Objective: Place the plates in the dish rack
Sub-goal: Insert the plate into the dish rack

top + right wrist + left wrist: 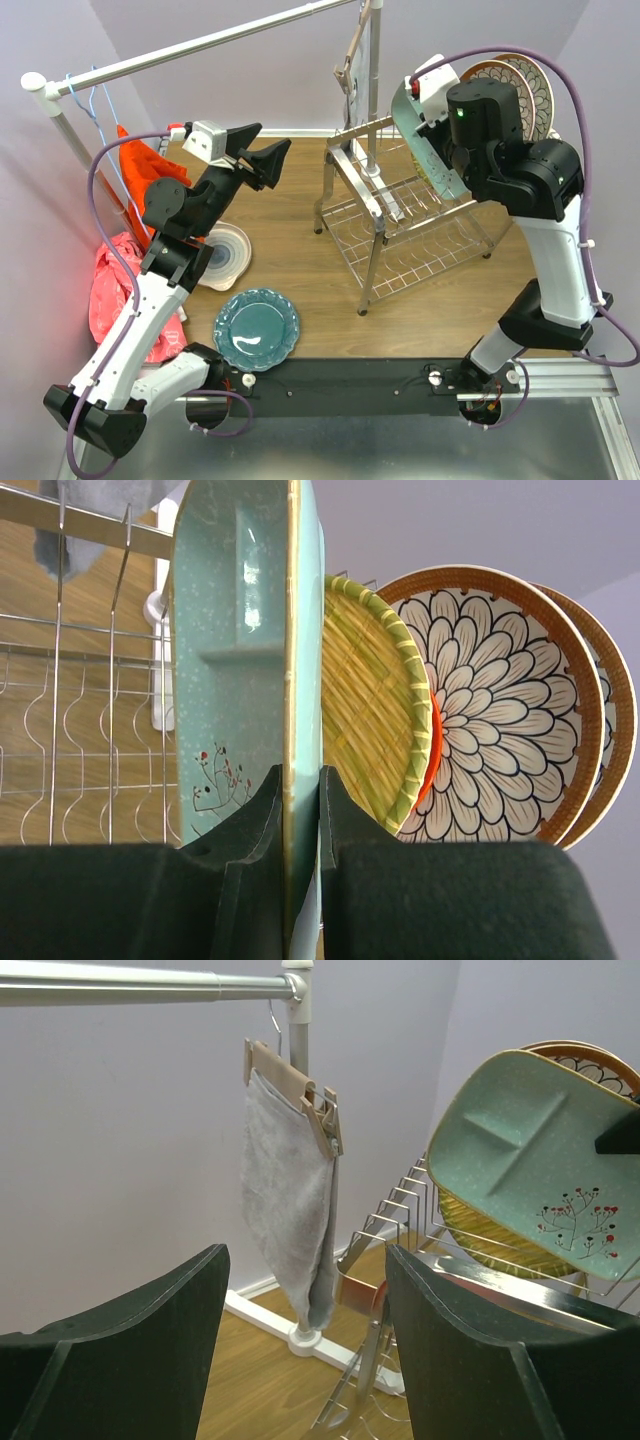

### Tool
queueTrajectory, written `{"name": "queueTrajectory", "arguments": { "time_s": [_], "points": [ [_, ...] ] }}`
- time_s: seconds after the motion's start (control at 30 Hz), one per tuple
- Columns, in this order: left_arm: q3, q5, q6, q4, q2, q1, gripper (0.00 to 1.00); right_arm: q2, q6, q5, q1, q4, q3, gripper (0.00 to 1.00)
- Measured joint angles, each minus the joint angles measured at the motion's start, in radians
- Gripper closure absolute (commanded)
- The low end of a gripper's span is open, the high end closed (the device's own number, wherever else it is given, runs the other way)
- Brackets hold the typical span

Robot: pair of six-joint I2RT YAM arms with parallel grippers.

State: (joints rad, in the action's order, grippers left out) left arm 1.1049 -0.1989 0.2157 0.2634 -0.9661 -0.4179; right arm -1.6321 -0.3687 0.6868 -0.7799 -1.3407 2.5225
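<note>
Clamping mint divided plate (pixel 235 630) at dish rack (pixel 420 235): right end effector (pixel 300 785); left end effector (pixel 305 1255) apart.

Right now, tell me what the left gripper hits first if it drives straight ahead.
Likely the grey cloth on the rail, centred between the left gripper's open fingers; depth unclear, dish rack close beside.

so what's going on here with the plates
The right gripper is clamped on a pale green divided plate, holding it on edge over the dish rack, beside a woven plate, an orange plate and two floral plates standing there. The left gripper hangs open, empty. A teal plate and a swirl plate lie on the table.
</note>
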Motion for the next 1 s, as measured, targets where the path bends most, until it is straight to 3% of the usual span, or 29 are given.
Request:
{"name": "queueTrajectory", "arguments": {
  "time_s": [1.0],
  "points": [
    [0.000,-0.002,0.018,0.012,0.009,0.000,0.28,0.041,0.002,0.042,-0.011,0.048,-0.108,0.93]
  ]
}}
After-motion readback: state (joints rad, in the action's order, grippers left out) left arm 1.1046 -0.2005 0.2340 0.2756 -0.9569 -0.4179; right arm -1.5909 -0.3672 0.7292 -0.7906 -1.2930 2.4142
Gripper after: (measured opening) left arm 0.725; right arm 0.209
